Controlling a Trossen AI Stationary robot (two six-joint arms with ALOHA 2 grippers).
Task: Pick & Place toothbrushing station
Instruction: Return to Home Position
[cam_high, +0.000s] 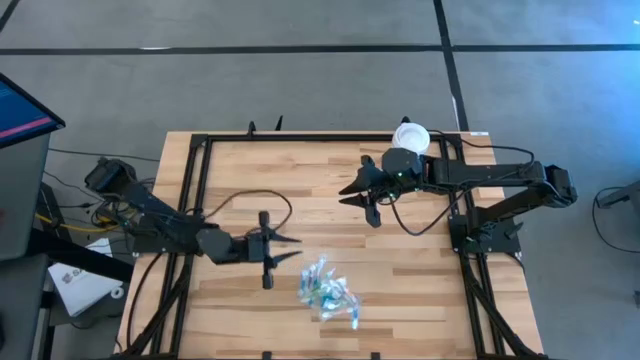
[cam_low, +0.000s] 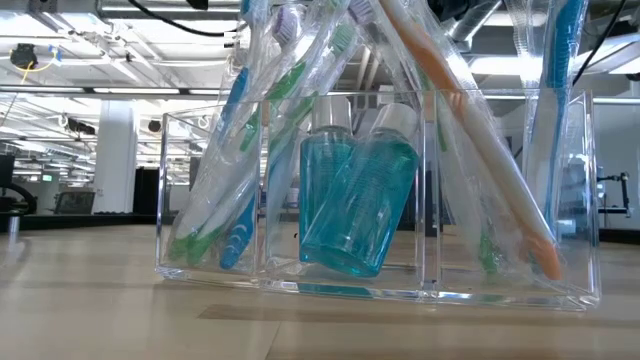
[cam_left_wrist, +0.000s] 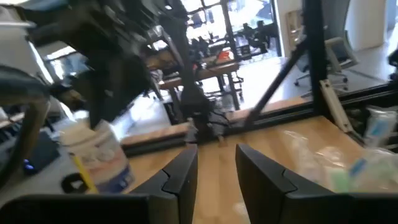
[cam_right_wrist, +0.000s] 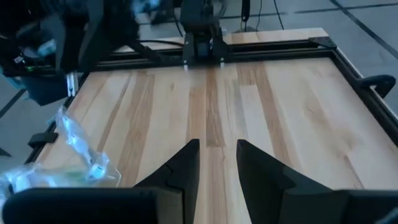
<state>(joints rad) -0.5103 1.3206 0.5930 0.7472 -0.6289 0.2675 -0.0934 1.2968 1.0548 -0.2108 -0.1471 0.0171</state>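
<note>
- The clear tray stands near the worktop's front edge. Wrapped toothbrushes and two teal bottles lean inside, so packing looks done.
- The left gripper hovers just behind it, jaws apart, empty.
- The right gripper is farther back, likewise open and empty — only homing seems left.

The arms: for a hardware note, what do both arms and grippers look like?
The left arm and right arm are black, slim and jointed. The left gripper and right gripper each carry two dark, angular, wedge-shaped fingers. A thin black cable loops beside each arm. No markings show.
</note>
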